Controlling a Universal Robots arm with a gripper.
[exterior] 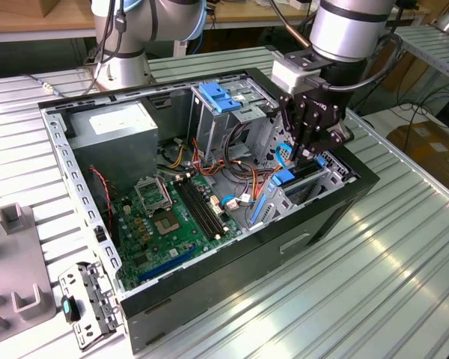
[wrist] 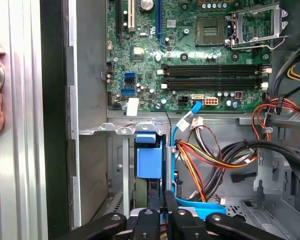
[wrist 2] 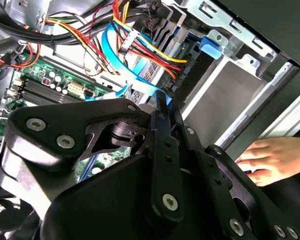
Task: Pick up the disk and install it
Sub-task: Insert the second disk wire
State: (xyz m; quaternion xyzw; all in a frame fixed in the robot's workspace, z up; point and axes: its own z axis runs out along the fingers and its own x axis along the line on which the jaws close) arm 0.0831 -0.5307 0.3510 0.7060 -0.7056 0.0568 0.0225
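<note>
closed claw [exterior: 308, 142] at disk [exterior: 293, 176] seated in bay

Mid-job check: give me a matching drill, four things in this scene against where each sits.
Things:
1. end effector
2. grey box with white sticker
3. hand
4. blue bracket

Places:
A. outside the case, beside its wall
B. on top of the grey cage
C. over the open case, at the exterior view's right end
D. inside the case, at the exterior view's left end

Pairs: 1-C, 2-D, 3-A, 4-B
</note>
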